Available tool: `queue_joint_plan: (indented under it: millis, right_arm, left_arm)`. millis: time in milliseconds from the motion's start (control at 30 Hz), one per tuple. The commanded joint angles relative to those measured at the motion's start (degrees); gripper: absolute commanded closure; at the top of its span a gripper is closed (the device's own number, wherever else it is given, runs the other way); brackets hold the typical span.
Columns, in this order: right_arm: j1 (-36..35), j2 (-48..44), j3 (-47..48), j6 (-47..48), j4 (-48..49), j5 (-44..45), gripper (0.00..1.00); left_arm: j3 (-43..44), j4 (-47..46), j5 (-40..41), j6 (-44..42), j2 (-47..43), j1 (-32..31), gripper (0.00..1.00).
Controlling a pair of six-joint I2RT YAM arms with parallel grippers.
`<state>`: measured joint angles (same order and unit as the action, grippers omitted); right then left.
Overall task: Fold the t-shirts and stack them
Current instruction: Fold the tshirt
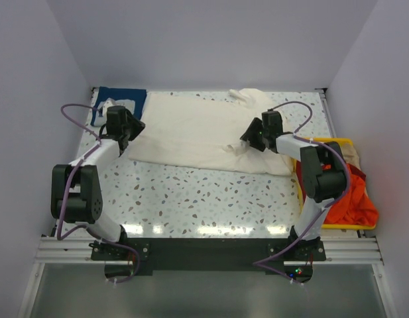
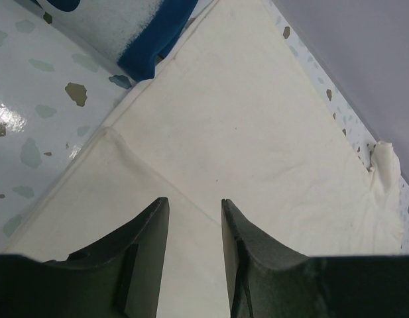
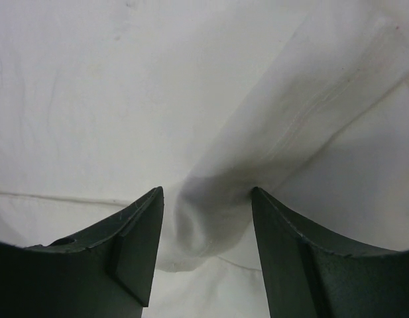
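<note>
cream shirt is laid out flat across the upper middle of the table, with a sleeve poking off toward the top right; navy shirt sits folded in the upper left corner, and the cream one's corner lies just beside it, maybe slightly over its edge; over on the right, the orange shirt and a beige shirt are piled in the yellow bin; left tool is well above the cream shirt's left edge, jaws a little way apart with flat cloth and a seam line showing through the gap, nothing bunched in there as far as i can see; right tool is over the shirt's right part, jaws spread wide, with a puckered ridge of cream cloth standing between them; it brushes the right finger but there's daylight on the left side, so not pinched
</note>
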<state>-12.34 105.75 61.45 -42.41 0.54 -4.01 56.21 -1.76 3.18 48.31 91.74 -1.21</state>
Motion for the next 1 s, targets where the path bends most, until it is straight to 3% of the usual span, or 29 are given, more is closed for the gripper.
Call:
queue_joint_plan:
  millis: [0, 500, 667, 967]
  right_arm:
    - [-0.5, 1.2, 4.8, -0.9, 1.7, 0.8, 0.41]
    - [-0.8, 10.0, 19.0, -3.7, -0.4, -0.4, 0.41]
    - [-0.8, 8.5, 21.3, -1.1, -4.8, 0.8, 0.41]
    - [1.2, -4.3, 12.6, 5.6, -11.2, 6.6, 0.43]
  left_arm:
    - [0.0, -2.6, -1.0, -1.5, -2.7, 0.0, 0.58]
    - [-1.7, -6.4, -9.8, -5.2, -4.0, -6.0, 0.58]
    - [1.0, -7.3, -13.1, -10.1, -0.8, -16.3, 0.56]
    - [12.1, -6.9, -16.0, -13.3, 12.8, -32.7, 0.56]
